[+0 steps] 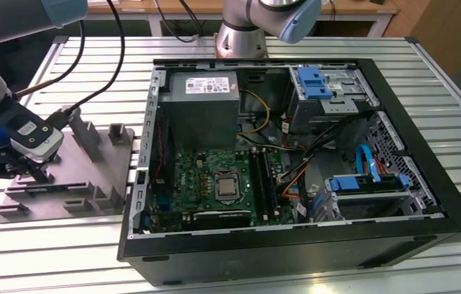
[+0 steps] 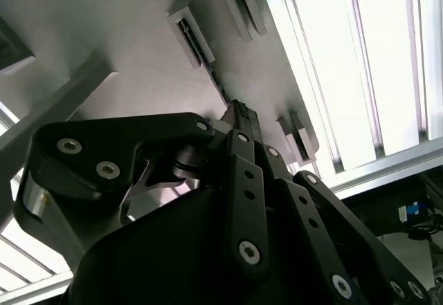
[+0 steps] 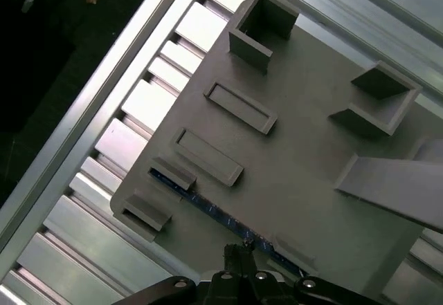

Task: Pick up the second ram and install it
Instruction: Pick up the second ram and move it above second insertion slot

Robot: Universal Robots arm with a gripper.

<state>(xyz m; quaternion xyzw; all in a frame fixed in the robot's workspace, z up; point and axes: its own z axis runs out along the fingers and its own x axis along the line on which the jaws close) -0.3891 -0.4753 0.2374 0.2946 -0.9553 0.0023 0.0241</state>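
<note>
- The open computer case (image 1: 296, 245) lies on its side on the slatted metal table (image 1: 426, 92), taking up most of the exterior view's right.
- Inside it I can see a grey power supply (image 1: 204, 104), a green motherboard (image 1: 193, 177) with its processor socket (image 1: 227, 185) and long black memory slots (image 1: 261, 177), two drive cages with blue brackets (image 1: 320, 82), and loose cables.
- To the exterior view's left of the case sits the grey fixture block (image 1: 91, 177), moulded with raised pockets and shallow rectangular recesses.
- The second ram (image 3: 194, 198) stands on edge in a narrow slot along one edge of that block, held between small grey lugs.
- It looks like a very thin, long, dark strip with a bluish tint and tiny pale specks dotted along it. In the second wrist view it is only a dark line (image 2: 218, 87) running into the fingertips.
- The gripper (image 3: 240, 250) is down over the block, its fingers drawn close together and pinching the strip's upper edge partway along its length.
</note>
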